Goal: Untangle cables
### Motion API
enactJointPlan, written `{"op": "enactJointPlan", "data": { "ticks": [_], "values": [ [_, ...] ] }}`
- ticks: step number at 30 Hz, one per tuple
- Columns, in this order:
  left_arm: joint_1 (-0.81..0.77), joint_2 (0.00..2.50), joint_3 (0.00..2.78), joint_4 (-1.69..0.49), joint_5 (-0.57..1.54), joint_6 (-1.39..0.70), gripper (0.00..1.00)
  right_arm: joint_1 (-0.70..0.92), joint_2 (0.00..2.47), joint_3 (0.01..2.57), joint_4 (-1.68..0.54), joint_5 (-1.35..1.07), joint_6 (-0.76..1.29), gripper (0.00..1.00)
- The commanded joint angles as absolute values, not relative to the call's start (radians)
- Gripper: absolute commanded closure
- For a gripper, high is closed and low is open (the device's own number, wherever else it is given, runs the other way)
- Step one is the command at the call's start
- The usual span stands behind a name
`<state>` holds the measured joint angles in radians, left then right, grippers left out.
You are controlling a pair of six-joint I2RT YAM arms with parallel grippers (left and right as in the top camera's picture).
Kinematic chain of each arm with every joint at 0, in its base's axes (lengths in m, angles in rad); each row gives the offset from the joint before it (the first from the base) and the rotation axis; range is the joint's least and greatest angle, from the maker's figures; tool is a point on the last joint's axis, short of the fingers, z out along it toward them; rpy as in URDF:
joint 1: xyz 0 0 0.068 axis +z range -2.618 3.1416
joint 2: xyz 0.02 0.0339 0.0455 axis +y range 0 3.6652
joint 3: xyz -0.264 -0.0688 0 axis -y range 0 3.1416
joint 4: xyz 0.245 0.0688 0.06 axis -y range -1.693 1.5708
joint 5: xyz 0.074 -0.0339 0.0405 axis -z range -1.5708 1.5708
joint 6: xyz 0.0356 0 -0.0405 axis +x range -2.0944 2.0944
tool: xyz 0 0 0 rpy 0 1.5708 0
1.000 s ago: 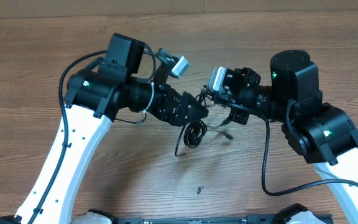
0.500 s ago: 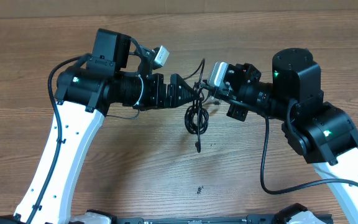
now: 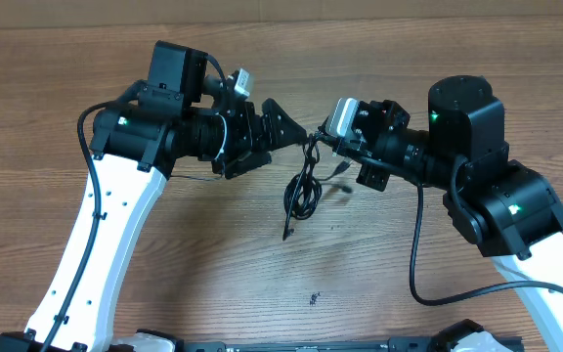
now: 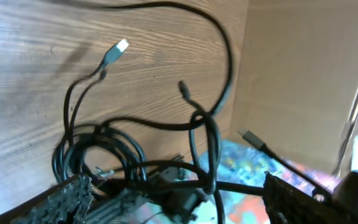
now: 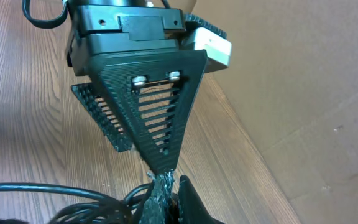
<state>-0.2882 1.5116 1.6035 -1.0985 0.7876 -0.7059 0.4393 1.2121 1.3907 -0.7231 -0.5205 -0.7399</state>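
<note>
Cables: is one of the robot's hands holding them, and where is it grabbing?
The right gripper pinches the cables by a strand at the top of the bundle.

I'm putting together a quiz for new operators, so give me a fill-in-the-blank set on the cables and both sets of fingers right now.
1. The bundled cables are ___ in colour.
2. The right gripper has its fingers ___ on the cables.
3. The left gripper has its fingers spread ___.
4. The table is made of ___.

Missing words: black; shut; open; wood.
</note>
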Motion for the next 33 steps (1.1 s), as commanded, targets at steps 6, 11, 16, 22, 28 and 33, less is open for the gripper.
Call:
{"op": "enactJointPlan", "data": {
  "ticks": [6, 11, 16, 22, 28, 33],
  "values": [
    [-0.315, 1.518, 1.618, -1.094, 0.762, -0.854, 0.02, 0.437, 1.208, 1.394, -0.705, -0.536, -0.733, 0.96],
    [-0.348, 1.518, 1.618, -1.063, 0.718, -0.854, 0.18, 0.437, 1.208, 1.394, -0.704, -0.545, -0.729, 0.96],
    [-0.361, 1.518, 1.618, -1.035, 0.725, -0.854, 0.24, 0.437, 1.208, 1.394, -0.704, -0.555, -0.729, 0.96],
    [-0.383, 1.531, 1.618, -1.015, 0.722, -0.880, 0.39, 0.437, 1.208, 1.394, -0.704, -0.556, -0.729, 0.96],
    [-0.433, 1.600, 1.618, -0.988, 0.757, -0.906, 0.65, 0.437, 1.208, 1.394, -0.712, -0.555, -0.729, 0.96],
    [-0.424, 1.616, 1.618, -0.953, 0.817, -0.896, 0.75, 0.437, 1.208, 1.394, -0.728, -0.551, -0.730, 0.96]
  ]
}}
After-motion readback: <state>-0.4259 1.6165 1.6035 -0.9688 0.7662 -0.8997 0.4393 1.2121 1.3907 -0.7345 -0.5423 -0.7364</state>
